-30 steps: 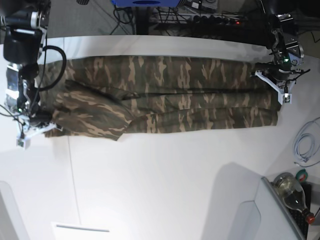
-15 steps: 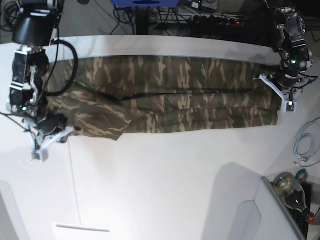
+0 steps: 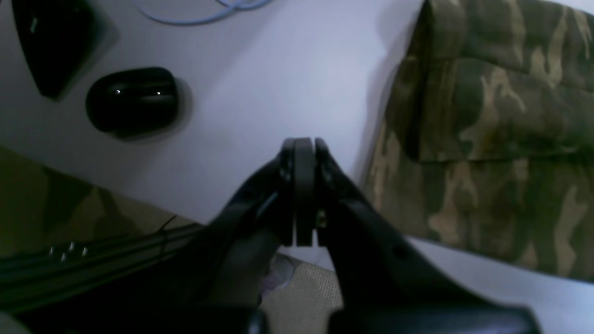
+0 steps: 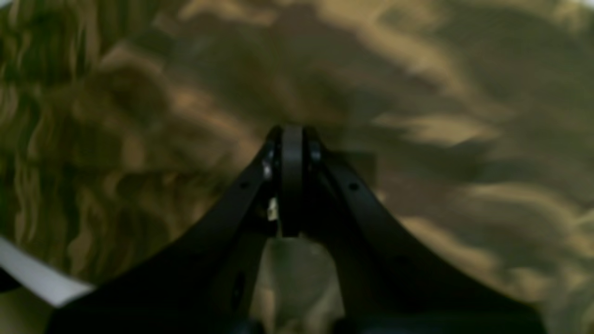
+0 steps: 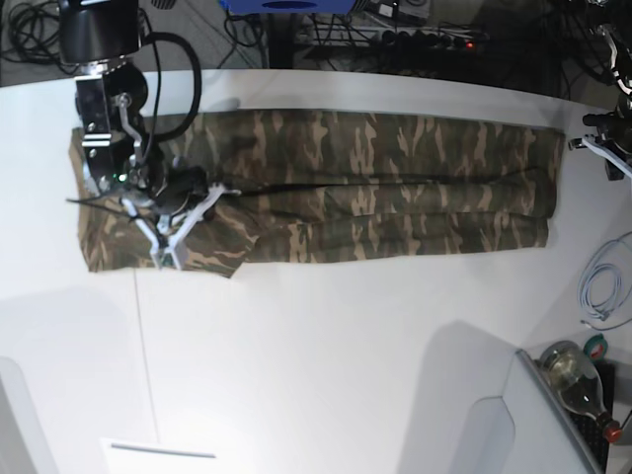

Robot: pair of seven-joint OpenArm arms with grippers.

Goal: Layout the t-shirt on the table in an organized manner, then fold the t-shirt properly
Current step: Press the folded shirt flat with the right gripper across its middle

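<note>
The camouflage t-shirt (image 5: 395, 188) lies in a long folded band across the far half of the white table (image 5: 336, 355), its left end broader and slightly rumpled. My right gripper (image 5: 165, 257) is down on that left end, shut, with only blurred cloth (image 4: 441, 116) beneath it (image 4: 290, 132) and nothing between the fingers. My left gripper (image 5: 595, 146) is at the table's right edge, just beyond the shirt's right end. It (image 3: 304, 144) is shut and empty above bare table (image 3: 278, 69), with the shirt's folded edge (image 3: 487, 139) to its right.
A pale blue cable (image 5: 602, 286), a bottle (image 5: 573, 370) and a grey box (image 5: 513, 425) sit at the near right. Two black objects (image 3: 132, 99) lie near the left gripper. A thin seam (image 5: 145, 365) crosses the table. Cables clutter the floor behind.
The right arm swung from the table's left edge up onto the shirt's left end. The left arm drew away from the shirt's right end toward the table's right edge.
</note>
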